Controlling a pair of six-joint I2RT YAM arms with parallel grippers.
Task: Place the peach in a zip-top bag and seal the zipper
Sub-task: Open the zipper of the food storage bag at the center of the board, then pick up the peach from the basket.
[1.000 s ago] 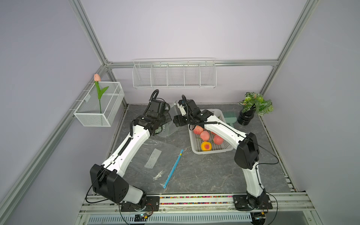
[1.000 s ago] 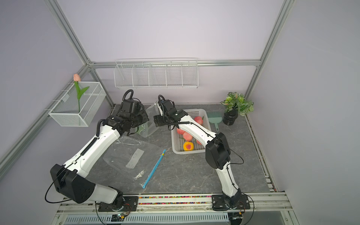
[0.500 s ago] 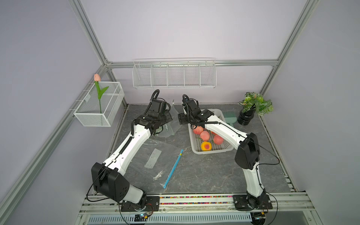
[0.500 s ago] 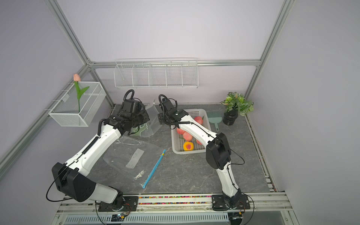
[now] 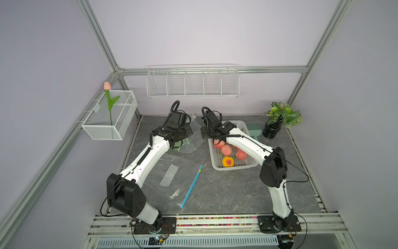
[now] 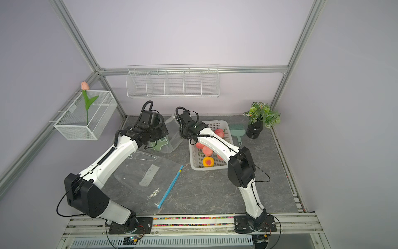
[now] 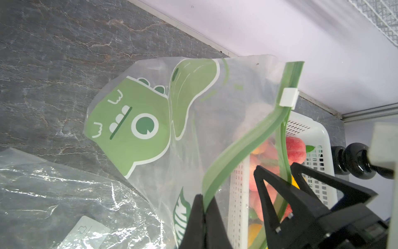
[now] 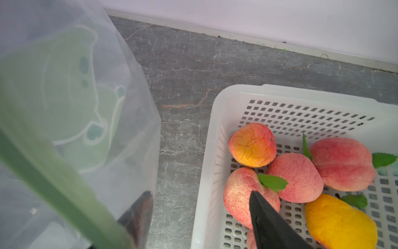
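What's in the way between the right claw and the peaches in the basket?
Nothing visible covers the peaches: one finger of the right claw is over a pink peach in the white basket. But the dinosaur bag's green zipper edge sits between the open fingers, with the other finger behind the plastic.

Lilac walls (image 5: pixel 215 32), grey marbled tabletop (image 5: pixel 226 189), aluminium frame (image 5: pixel 269 70).

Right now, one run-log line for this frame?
left gripper: shut on dinosaur bag rim | right gripper: open, straddling opposite rim | zipper: unsealed | peaches: in basket, none gripped
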